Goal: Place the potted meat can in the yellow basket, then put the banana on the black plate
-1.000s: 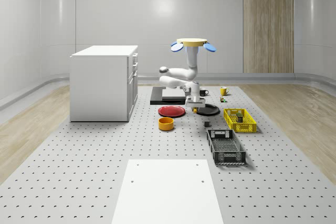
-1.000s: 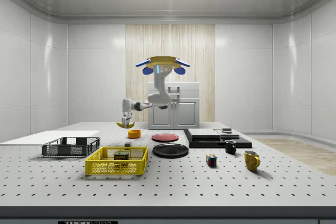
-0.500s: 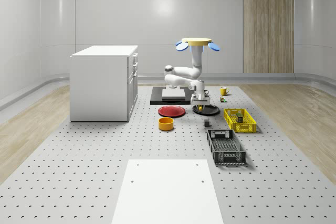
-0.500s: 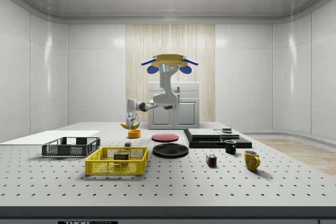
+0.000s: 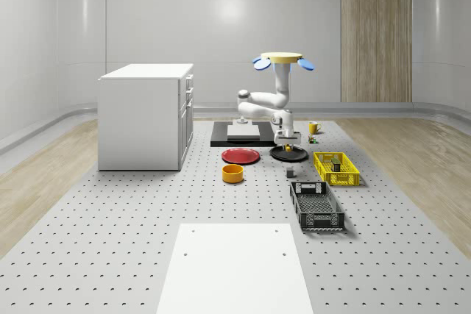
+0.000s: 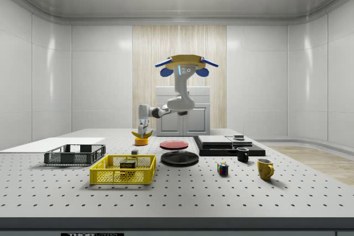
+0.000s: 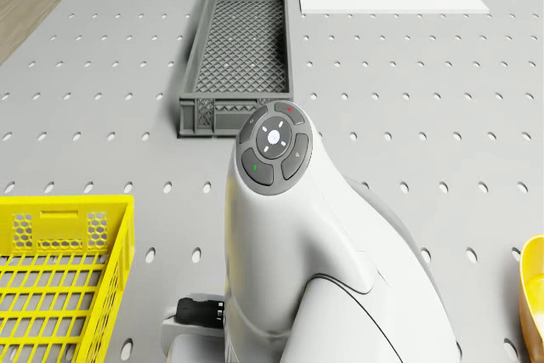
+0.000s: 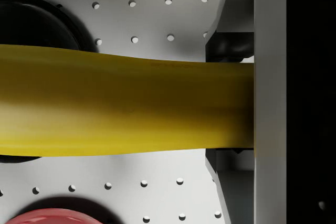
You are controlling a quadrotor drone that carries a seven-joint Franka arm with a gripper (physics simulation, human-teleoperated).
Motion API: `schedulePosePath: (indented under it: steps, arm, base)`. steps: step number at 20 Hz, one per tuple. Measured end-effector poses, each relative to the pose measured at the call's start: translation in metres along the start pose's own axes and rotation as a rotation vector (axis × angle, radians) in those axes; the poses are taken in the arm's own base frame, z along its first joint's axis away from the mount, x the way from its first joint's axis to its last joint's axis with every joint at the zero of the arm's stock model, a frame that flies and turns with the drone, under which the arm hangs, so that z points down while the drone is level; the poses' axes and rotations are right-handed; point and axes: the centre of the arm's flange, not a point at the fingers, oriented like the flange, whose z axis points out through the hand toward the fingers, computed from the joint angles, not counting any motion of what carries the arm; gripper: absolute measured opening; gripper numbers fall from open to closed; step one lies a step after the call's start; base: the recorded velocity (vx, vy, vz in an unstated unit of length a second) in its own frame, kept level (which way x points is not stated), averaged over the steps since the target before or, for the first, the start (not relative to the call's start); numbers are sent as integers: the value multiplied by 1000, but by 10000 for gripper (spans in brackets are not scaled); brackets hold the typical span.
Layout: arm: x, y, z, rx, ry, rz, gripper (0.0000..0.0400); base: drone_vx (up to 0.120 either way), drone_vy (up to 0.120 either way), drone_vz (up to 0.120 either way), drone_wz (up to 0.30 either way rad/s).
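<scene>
The drone (image 5: pixel 281 60) hovers above the table behind the black plate (image 5: pixel 288 154), and its white arm (image 7: pixel 289 235) reaches down. My gripper (image 5: pixel 286 138) is shut on the banana (image 8: pixel 121 108), which lies crosswise between the fingers (image 8: pixel 233 45). In the side view the banana (image 6: pixel 141 134) hangs a little above the table. In the wrist view the black plate (image 8: pixel 31 22) lies partly under the banana. The yellow basket (image 5: pixel 336 168) stands to the whole-scene view's right of the plate, with the potted meat can (image 6: pixel 128 164) inside it.
A red plate (image 5: pixel 241 156) and an orange bowl (image 5: pixel 232 173) lie to the whole-scene view's left of the black plate. A dark crate (image 5: pixel 316 206) stands nearer the camera, and a white cabinet (image 5: pixel 146 115) at the left. Two mugs (image 6: pixel 265 168) and a cube (image 6: pixel 222 168) sit further off.
The drone and arm have carried the banana toward the whole-scene view's right, from beside the red plate to a spot nearer that view's camera than the black plate. The gripper has stayed shut on it.
</scene>
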Motion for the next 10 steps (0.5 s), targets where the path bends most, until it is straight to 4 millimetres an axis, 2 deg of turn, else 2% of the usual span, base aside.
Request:
schedulePosePath:
  steps: [5, 10]
  arm:
    - [0, 0, 0, 0, 0, 0, 200]
    - [0, 0, 0, 0, 0, 0, 200]
  base:
    - [-120, 120, 0, 0]
    - [-120, 0, 0, 0]
